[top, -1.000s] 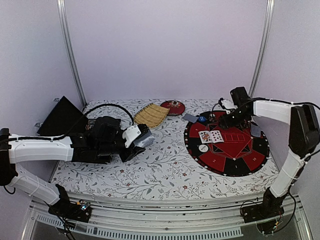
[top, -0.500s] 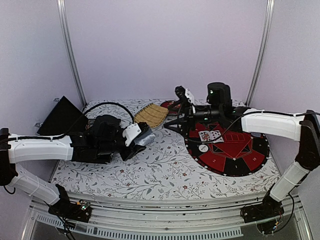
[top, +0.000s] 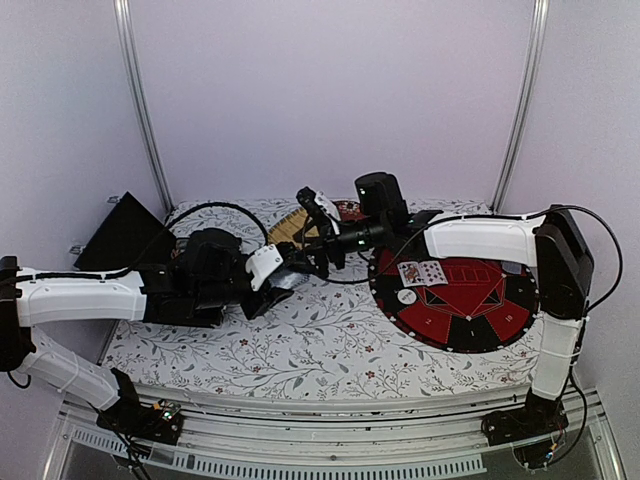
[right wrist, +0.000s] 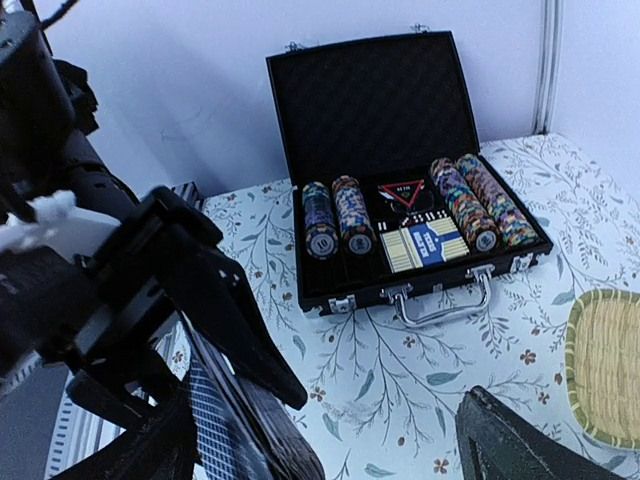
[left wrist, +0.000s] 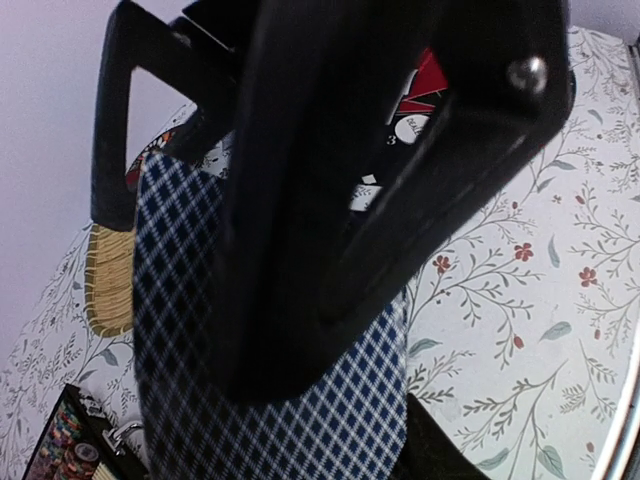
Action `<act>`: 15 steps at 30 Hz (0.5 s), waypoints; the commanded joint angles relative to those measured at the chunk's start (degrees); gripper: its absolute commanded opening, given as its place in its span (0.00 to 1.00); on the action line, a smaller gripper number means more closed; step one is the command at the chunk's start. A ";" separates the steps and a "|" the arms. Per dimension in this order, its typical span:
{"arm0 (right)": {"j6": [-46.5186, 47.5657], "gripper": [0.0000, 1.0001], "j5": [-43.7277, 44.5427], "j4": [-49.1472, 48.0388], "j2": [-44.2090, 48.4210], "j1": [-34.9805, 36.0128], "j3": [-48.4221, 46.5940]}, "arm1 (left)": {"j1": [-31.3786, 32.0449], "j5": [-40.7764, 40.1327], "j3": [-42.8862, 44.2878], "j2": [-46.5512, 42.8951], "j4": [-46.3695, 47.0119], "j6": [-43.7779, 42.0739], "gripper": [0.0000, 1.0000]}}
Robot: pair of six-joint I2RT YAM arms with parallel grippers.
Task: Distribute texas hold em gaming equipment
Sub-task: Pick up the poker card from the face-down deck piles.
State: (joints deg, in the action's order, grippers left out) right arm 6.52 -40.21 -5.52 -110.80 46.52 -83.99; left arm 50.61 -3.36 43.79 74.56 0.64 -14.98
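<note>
Deck [left wrist: 175, 350] sat clamped in our left gripper [top: 288, 277], offered sideways so our right gripper [right wrist: 335, 440], jaws spread wide, could probably draw cards.

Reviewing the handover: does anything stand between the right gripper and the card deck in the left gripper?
Nothing visible does. The open right gripper is right at the card deck; only the left gripper clamps it.

Floral table [top: 300, 350] carries poker mat [top: 480, 305], case [right wrist: 370, 110], bamboo tray [right wrist: 605, 365].
</note>
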 commanded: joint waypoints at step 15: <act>6.66 0.70 8.23 13.18 1.21 -0.11 -2.54 | 0.11 -0.55 0.18 -0.85 2.68 -0.75 0.44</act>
State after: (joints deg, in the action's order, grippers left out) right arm 11.09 -34.06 3.55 -111.94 46.76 -85.36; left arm 50.61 -3.73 43.77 74.56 0.91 -15.05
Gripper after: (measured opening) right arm 0.712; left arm 0.449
